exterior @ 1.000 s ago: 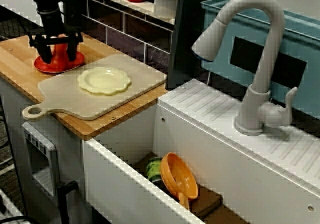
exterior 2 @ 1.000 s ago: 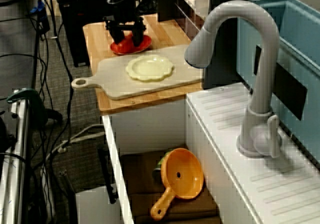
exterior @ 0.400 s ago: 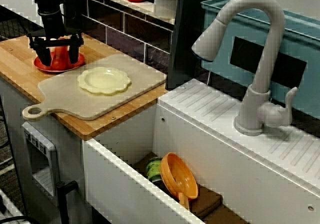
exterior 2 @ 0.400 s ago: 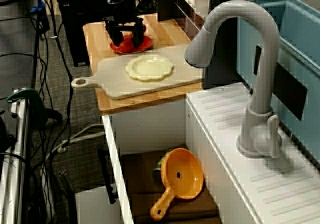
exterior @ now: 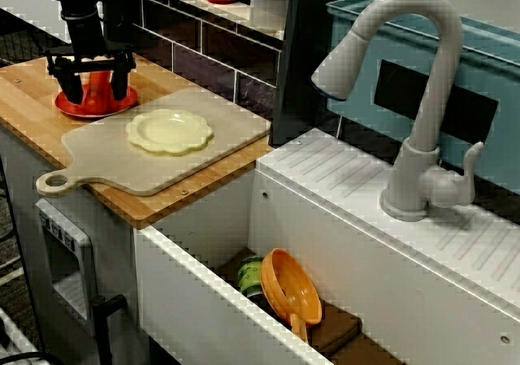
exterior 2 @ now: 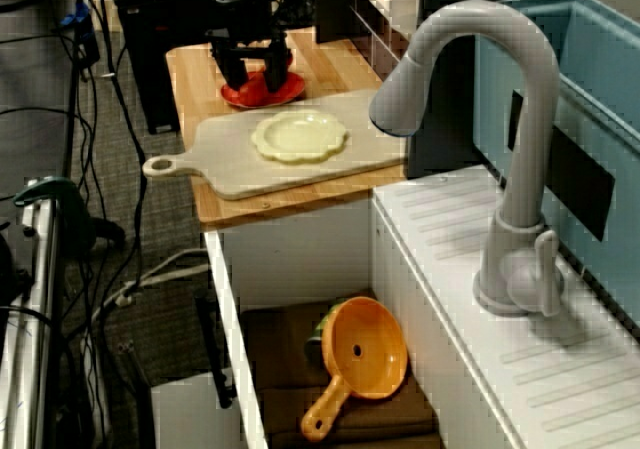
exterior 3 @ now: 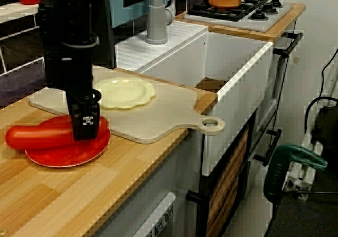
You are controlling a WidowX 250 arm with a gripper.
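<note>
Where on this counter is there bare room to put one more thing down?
Free: the cutting board between the yellow plate and its handle, and the wooden counter in front of the red plate. Crowded: the red plate, where the gripper straddles a red item, and the sink with the orange strainer.

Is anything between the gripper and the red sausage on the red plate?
Nothing visible does. The gripper stands right over the red sausage on the red plate, one finger on each side of it; whether they touch it is unclear.
</note>
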